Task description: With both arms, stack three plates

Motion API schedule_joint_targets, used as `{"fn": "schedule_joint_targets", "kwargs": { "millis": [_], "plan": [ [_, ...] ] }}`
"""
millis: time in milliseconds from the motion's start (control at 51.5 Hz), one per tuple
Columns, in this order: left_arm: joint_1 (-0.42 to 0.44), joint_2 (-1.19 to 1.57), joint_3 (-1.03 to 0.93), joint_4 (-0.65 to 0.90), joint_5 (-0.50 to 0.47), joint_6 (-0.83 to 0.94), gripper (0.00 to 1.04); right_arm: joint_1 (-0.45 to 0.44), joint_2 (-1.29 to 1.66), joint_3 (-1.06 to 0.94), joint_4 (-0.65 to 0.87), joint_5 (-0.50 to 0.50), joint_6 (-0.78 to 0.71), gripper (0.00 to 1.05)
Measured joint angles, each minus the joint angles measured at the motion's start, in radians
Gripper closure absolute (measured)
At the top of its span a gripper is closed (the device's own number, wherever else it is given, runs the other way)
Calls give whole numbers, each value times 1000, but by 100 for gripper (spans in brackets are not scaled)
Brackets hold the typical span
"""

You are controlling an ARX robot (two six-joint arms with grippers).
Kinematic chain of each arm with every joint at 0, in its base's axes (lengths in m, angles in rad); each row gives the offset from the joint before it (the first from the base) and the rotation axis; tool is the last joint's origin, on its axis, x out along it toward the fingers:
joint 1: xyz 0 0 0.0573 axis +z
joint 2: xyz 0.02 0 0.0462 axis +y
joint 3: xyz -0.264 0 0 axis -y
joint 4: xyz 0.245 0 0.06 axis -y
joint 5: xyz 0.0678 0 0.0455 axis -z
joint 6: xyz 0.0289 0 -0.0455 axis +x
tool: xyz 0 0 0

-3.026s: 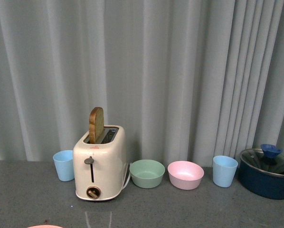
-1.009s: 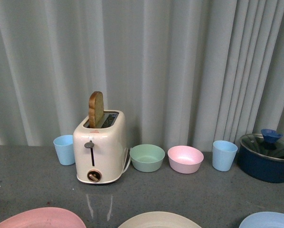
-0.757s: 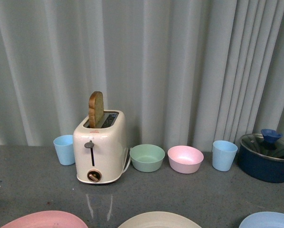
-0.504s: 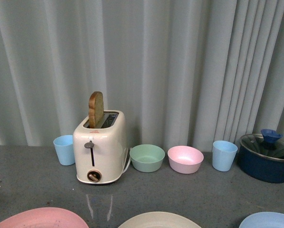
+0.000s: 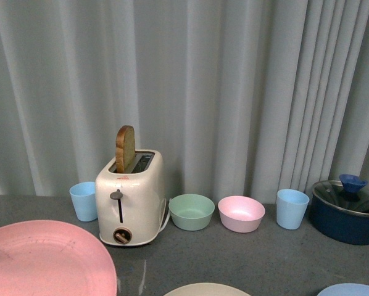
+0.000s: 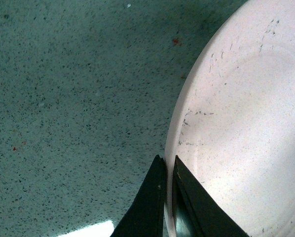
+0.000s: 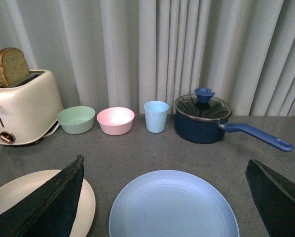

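Observation:
My left gripper (image 6: 167,165) is shut on the rim of the pink plate (image 6: 241,128), which hangs above the speckled counter. In the front view the pink plate (image 5: 45,262) fills the lower left, lifted and tilted toward the camera. The cream plate (image 5: 206,289) lies at the bottom middle and also shows in the right wrist view (image 7: 19,195). The light blue plate (image 7: 173,205) lies flat between the wide-open jaws of my right gripper (image 7: 165,197), and its edge shows in the front view (image 5: 351,290). Neither arm shows in the front view.
A cream toaster (image 5: 130,197) with a bread slice stands at the back left, a blue cup (image 5: 84,200) beside it. A green bowl (image 5: 191,211), a pink bowl (image 5: 241,214), another blue cup (image 5: 292,208) and a dark blue lidded pot (image 5: 348,213) line the back by the curtain.
The pink plate has risen from the bottom edge of the front view and now tilts up, much larger at lower left. The view has shifted, so the cream and blue plates sit lower.

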Motion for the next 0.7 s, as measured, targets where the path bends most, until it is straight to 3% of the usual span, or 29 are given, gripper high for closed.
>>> {"fn": "schedule_joint_targets", "kwargs": {
  "millis": [330, 543, 698],
  "plan": [
    [-214, -105, 1, -90, 66, -145, 101, 0, 0, 0, 0, 0, 0, 7],
    [-408, -102, -24, -39, 37, -232, 101, 0, 0, 0, 0, 0, 0, 7],
    [-492, -60, -13, -11, 10, -280, 101, 0, 0, 0, 0, 0, 0, 7]
  ]
}}
